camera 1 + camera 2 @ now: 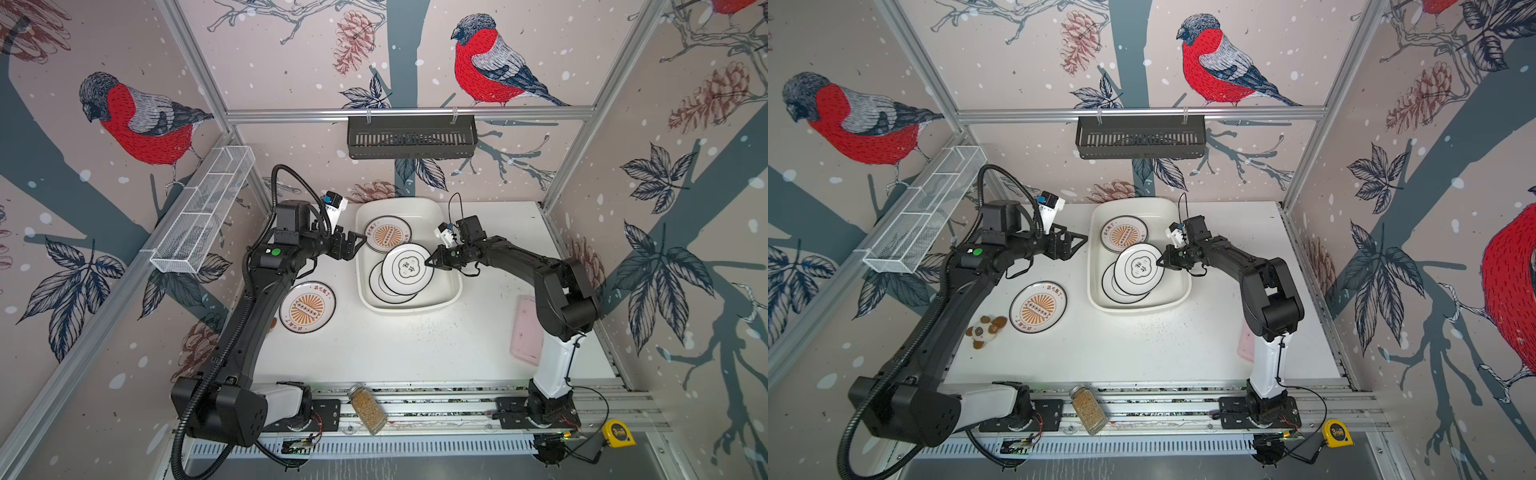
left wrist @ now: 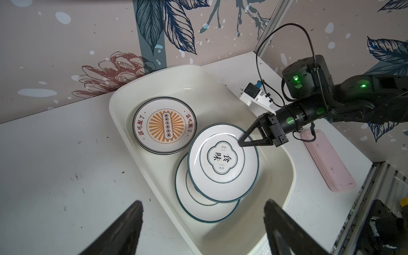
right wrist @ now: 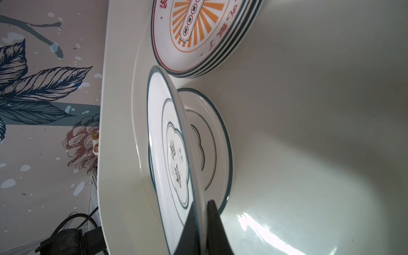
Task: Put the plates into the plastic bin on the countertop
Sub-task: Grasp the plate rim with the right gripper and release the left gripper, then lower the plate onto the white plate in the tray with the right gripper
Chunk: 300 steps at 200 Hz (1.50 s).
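Where the plastic bin (image 1: 444, 291) sits, plates (image 1: 388, 235) (two groups) lie inside.

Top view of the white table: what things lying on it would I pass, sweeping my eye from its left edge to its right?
In a top view: small plush toy → sunburst plate lying alone → plastic bin → pink case, partly hidden.
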Motion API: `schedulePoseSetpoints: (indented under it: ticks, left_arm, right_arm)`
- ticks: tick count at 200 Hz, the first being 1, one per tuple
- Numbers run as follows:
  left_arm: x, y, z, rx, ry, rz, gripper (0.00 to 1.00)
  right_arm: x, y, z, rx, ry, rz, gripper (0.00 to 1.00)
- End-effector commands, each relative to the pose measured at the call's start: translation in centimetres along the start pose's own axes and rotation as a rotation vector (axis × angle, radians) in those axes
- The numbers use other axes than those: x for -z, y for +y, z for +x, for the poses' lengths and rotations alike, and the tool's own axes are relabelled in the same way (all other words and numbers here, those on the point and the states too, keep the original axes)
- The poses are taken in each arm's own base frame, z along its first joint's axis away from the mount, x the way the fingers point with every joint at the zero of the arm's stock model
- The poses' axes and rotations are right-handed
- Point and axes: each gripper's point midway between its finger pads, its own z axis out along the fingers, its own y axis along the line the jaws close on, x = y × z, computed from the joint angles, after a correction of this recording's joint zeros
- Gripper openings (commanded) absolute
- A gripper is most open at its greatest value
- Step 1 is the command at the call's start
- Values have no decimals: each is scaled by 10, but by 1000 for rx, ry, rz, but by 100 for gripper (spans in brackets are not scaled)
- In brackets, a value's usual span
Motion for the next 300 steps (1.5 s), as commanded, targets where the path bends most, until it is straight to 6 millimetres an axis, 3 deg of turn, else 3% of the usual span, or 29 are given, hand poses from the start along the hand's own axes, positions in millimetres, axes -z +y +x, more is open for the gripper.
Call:
schedulePoseSetpoints:
  ticks: [1, 100, 300]
  left_arm:
    - [0, -3, -5, -28, -19, 22, 85]
    - [0, -11, -2, -46, -15, 65, 85]
    - [-1, -13, -5, -48, -17, 86, 85]
  right_arm:
    - [-5, 3, 0, 20, 15, -12, 5]
    - [-28, -2, 4, 24, 75, -17, 7]
    - [-38, -13, 12, 31, 119, 20, 20]
